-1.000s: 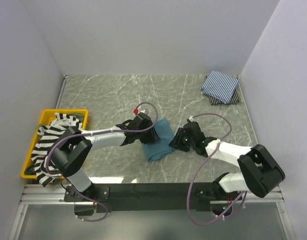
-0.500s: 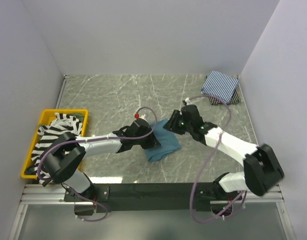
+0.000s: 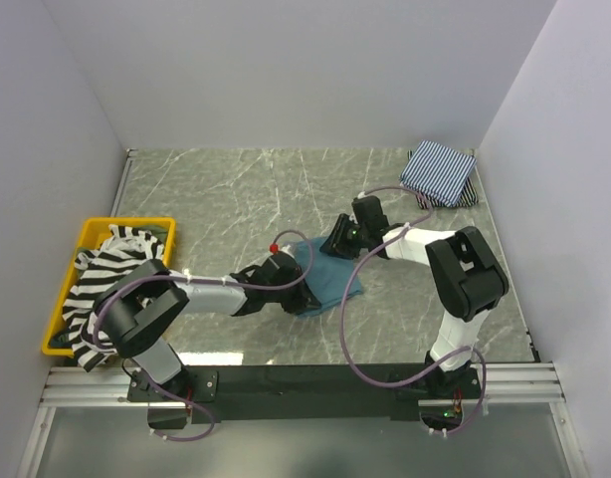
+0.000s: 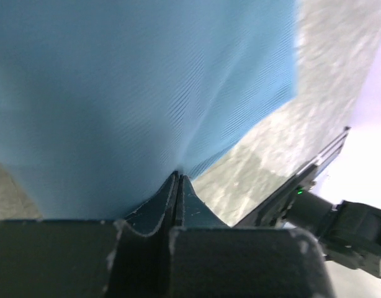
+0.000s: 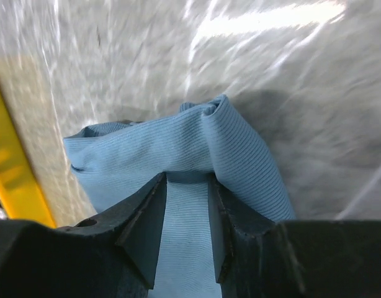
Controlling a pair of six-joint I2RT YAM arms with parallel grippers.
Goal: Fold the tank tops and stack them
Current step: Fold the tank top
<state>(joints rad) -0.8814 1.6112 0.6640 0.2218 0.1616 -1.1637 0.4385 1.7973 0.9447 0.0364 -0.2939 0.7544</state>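
Moved: right end effector [image 5: 186,179] has swung from the near right to the far edge of the teal top [image 3: 335,281]; left end effector [image 4: 177,177] has clamped shut.
Yellow bin [image 3: 136,221]: one, well left of the left end effector, with one black-and-white striped top [image 3: 106,269] draped over it.
Left arm: stretched low over the worktop [image 3: 216,189], jaws fully closed on the teal top's near-left edge.
Teal top: one, folded, lying between the two end effectors, long axis seemingly slanting near-left to far-right.
Right arm: elbow raised, forearm reaching left; jaws part-way apart astride a raised fold; whether they pinch it, cannot tell.
Pinstriped top [image 3: 440,169]: one, folded, well right of and beyond the right end effector, on a darker folded piece [image 3: 455,201].
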